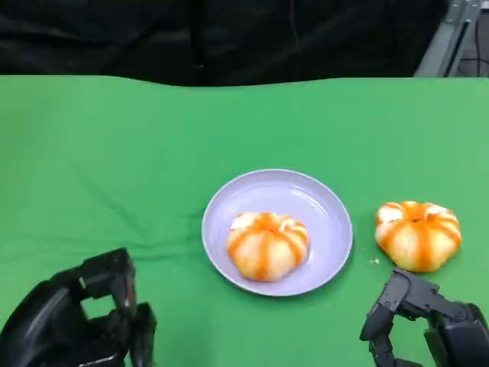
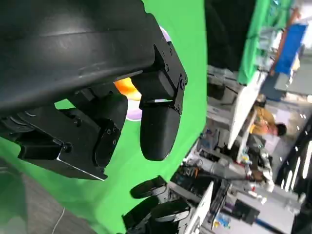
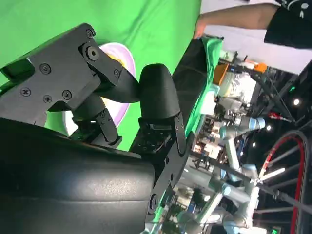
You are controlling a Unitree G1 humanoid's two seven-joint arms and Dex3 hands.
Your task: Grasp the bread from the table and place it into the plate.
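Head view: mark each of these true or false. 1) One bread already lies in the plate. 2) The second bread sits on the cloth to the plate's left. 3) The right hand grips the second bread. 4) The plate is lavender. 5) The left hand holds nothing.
1) True: a bread in the plate rests inside the plate.
2) False: the bread on the table lies to the plate's right, on the green cloth.
3) False: the right hand sits just short of it, holding nothing.
4) True.
5) True: the left hand is at the lower left with nothing in it.
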